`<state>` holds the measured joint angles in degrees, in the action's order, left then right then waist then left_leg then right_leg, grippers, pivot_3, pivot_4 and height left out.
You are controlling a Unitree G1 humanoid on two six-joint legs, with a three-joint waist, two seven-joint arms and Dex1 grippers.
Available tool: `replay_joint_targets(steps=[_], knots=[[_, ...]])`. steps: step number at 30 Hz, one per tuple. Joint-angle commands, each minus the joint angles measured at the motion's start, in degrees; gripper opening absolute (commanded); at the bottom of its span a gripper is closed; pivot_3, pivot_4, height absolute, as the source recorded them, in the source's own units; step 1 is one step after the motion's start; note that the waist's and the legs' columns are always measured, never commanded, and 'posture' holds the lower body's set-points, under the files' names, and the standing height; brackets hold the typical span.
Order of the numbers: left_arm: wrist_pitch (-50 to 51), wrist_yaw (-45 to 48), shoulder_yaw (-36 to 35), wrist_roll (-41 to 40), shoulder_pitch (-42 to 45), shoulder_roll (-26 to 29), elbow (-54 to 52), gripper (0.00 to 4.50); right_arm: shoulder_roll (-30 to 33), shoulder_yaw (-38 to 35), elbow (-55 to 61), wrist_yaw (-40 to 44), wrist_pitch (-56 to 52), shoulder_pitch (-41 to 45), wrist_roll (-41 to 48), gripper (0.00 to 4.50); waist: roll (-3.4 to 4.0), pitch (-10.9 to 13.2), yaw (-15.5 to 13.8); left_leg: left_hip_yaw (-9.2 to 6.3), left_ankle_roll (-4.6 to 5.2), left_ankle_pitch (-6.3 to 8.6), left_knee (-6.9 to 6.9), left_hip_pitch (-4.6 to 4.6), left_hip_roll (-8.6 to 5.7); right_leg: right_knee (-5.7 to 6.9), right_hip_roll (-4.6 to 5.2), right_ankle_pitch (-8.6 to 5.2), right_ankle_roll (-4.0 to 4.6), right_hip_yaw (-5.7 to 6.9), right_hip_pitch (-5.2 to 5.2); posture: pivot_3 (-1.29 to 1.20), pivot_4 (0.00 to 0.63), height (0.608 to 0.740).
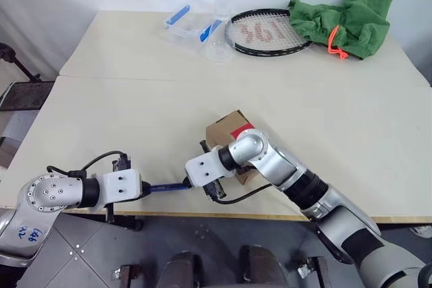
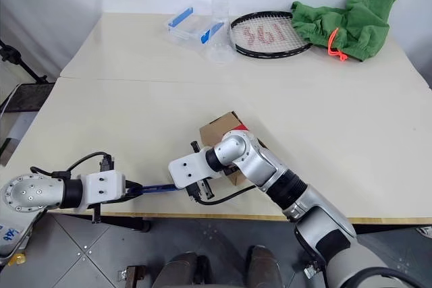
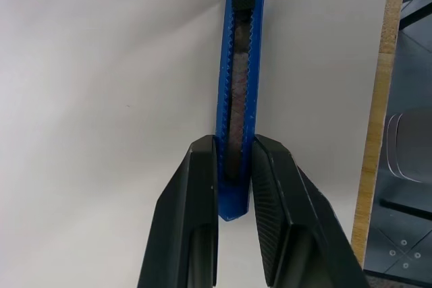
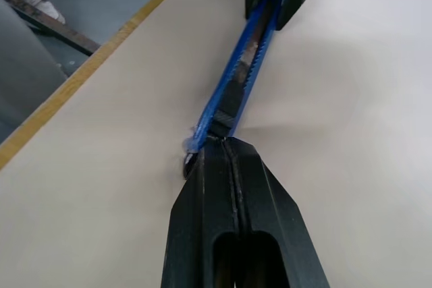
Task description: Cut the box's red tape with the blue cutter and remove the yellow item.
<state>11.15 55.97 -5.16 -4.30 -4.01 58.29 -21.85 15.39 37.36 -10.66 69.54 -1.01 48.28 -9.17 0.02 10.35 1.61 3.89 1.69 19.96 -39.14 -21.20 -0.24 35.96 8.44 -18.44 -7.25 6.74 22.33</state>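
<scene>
The blue cutter [image 1: 166, 187] is shown spanning the gap between the two grippers, low over the near edge of the surface [image 1: 135, 112]. On the left, the left gripper [image 3: 234, 187] is seen with its jaws clamped on the butt end of the cutter, the handle running straight out between them. At the far end of the handle, the right gripper [image 4: 229, 150] is met; its jaws are pressed together, their tips at the cutter's dark tip, where the slider and blade sit. From this a judgement may be drawn that the blade is being set or the tool passed across; which of the two cannot be told. Just behind the right jaws, the box [image 1: 224, 130] is found resting on the surface, its red tape [image 1: 241, 131] partly hidden by the arm but, as far as is visible, uncut. The yellow item is taken to be inside. Cutting, opening and removal are thus all left to be done.
</scene>
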Motion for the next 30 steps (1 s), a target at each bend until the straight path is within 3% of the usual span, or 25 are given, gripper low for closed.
replay_joint_targets(steps=[1, 14, 20, 24, 27, 30], knots=[[0.67, 0.25, 1.90, 0.53, -0.65, -0.68, -0.04, 0.40, -1.85, 1.09, -2.26, -0.45, 1.41, 0.26, -1.00, 0.01, 0.00, 0.00, 0.01, 0.00, 0.00, 0.00, 0.00, 0.00, 0.00, 0.00, 0.00, 0.00, 0.00, 0.00, 0.00, 0.00, 0.150, 0.740], [2.03, -0.57, 1.45, 0.44, -0.42, -1.42, -0.41, 0.40, -8.50, 0.23, -5.38, -1.38, 1.16, 1.83, -0.77, 0.01, 0.02, -0.01, 0.01, 0.00, 0.00, 0.00, 0.00, 0.02, 0.00, 0.03, 0.00, 0.00, 0.00, -0.03, 0.00, 0.00, 0.150, 0.740], [-4.13, -4.65, -3.71, 0.25, -1.31, -5.46, 1.97, 0.40, -3.79, -8.85, 6.15, 1.49, -13.25, 2.39, 6.96, 0.01, 0.04, 0.01, -0.11, -0.07, 0.02, -0.01, -0.03, -0.09, -0.01, 0.02, 0.00, 0.00, 0.00, -0.05, 0.03, 0.00, 0.150, 0.740], [-11.06, -8.25, -6.75, 0.16, -1.28, -9.12, 5.55, 0.40, 2.92, -14.35, 13.91, 3.90, -32.45, 4.94, 11.98, 0.86, 0.01, 0.00, -0.05, -0.17, 0.02, -0.01, -0.04, -0.13, -0.01, 0.01, 0.01, 0.00, 0.00, 0.01, 0.03, 0.00, 0.150, 0.740], [-18.62, -11.98, -9.45, -2.23, 0.86, -14.25, 8.56, 0.40, 6.68, -21.70, 13.53, 0.92, -48.28, 10.88, 15.79, 1.82, 0.04, 0.03, -0.04, -0.14, 0.02, 0.00, -0.03, -0.18, -0.01, 0.00, 0.05, 0.00, 0.00, 0.05, 0.08, 0.00, 0.150, 0.740], [-25.26, -13.84, -10.95, -4.37, 3.50, -18.70, 10.92, 0.40, 10.23, -23.30, 12.38, 0.96, -58.64, 14.94, 19.09, 2.88, -0.01, 0.00, -0.03, -0.15, 0.02, -0.01, -0.04, -0.24, 0.01, 0.01, 0.08, 0.00, 0.00, 0.13, 0.15, 0.00, 0.150, 0.740]])
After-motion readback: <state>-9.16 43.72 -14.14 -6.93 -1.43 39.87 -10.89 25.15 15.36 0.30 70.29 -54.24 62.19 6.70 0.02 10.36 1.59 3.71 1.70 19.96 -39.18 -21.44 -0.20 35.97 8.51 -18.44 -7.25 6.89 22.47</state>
